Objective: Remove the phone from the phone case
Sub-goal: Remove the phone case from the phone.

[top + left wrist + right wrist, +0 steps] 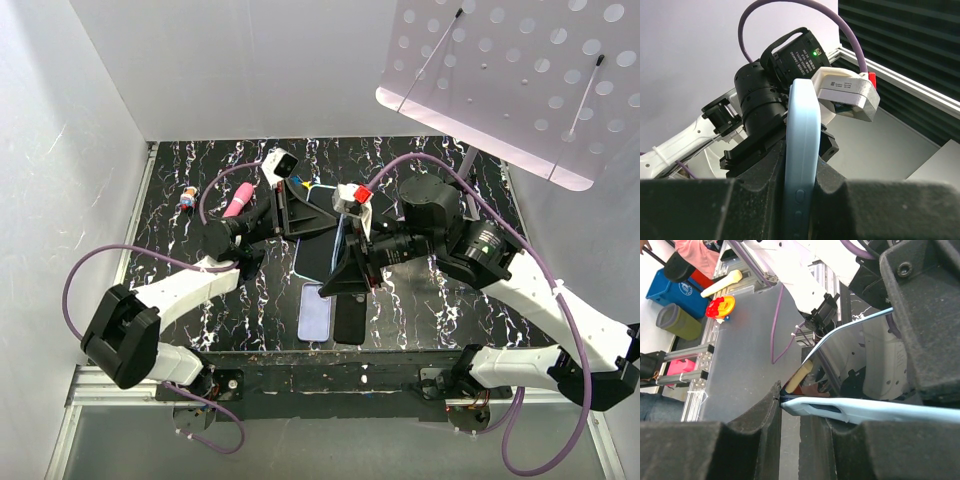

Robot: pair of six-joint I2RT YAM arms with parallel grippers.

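A phone in a light blue case (318,250) is held above the middle of the table between both arms. My left gripper (305,225) is shut on it; in the left wrist view the case (802,145) stands edge-on between my fingers, at the gripper (802,200), side buttons showing. My right gripper (342,278) meets it from the right. In the right wrist view the case's corner (840,410) sits in the narrow gap of that gripper (790,405). A thin blue-edged sheet (850,332) rises away from that corner; I cannot tell whether it is phone or case.
A light blue slab (315,312) and a dark slab (349,322) lie near the table's front edge. A pink object (238,200) and a small red and blue item (188,198) lie at back left. A white perforated board (520,70) hangs over the back right.
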